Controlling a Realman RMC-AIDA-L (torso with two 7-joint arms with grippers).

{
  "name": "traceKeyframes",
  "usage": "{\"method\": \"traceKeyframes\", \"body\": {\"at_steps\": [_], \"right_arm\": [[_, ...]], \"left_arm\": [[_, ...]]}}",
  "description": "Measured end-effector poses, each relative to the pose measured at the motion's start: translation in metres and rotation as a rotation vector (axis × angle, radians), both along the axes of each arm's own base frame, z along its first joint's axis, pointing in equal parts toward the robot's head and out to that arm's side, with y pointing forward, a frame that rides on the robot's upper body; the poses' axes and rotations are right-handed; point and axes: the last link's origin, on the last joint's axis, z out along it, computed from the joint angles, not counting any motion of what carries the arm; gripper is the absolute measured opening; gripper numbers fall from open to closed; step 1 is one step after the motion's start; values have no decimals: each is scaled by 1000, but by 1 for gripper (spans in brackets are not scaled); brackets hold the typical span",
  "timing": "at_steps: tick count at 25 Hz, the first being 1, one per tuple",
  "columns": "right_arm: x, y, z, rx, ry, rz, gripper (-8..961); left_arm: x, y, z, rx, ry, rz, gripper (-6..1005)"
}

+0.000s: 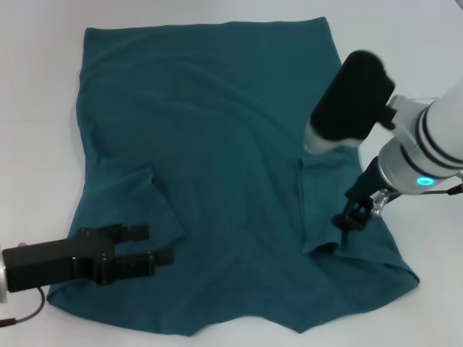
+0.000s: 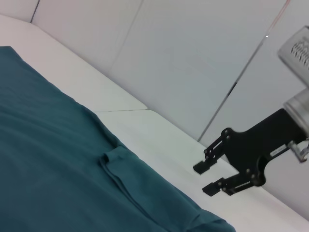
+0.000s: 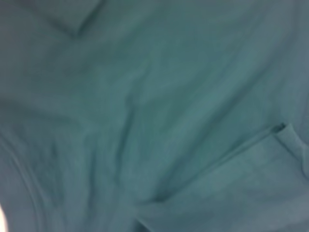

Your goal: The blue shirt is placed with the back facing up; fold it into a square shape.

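1. Across most of the white tabletop point(image 1: 29, 108) the blue shirt point(image 1: 217, 152) lies spread flat, its straight hem toward the far edge and its looser, wavier end toward the near edge.
2. Both sleeves are already turned in over the body: one flap point(image 1: 134, 195) on the robot's left side, another point(image 1: 329, 199) on its right, each leaving a soft ridge along the fold.
3. Low over the near left part of the cloth sits the left hand point(image 1: 159, 244), lying almost level, its two black fingers parted with nothing between them.
4. On the right side the right hand point(image 1: 354, 215) points down at the folded sleeve near the shirt's right edge; in the left wrist view its fingers point(image 2: 203, 167) stand apart and empty, hanging just above the tabletop (whether the tips touch the cloth, I can't tell).
5. My guess is this fabric will be light, limp and a bit clingy, so it will sag and wrinkle rather than hold a line.
6. Taking it by a pinch at two corners of one end, one hand each, lifting together and carrying the edge over evenly, looks the safest way to keep the fold square.
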Motion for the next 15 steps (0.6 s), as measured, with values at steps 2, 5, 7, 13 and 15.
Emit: {"method": "traceKeyframes", "body": {"at_steps": [2,5,7,13,15], "right_arm": [[1,2,5,7,68,-27,328],[5,2,13,4,143,-50,452],[12,1,18,2,182,-69,555],[26,-4,32,4,258,-110,801],[28,-6,34,-1,269,-122,844]], "left_arm": [[-2,1,3,4,6,9,889],[-7,3,8,14,22,46,888],[-14,6,17,20,45,112,888],[-28,12,38,-8,121,357,888],[-32,12,40,-39,159,436,888]]}}
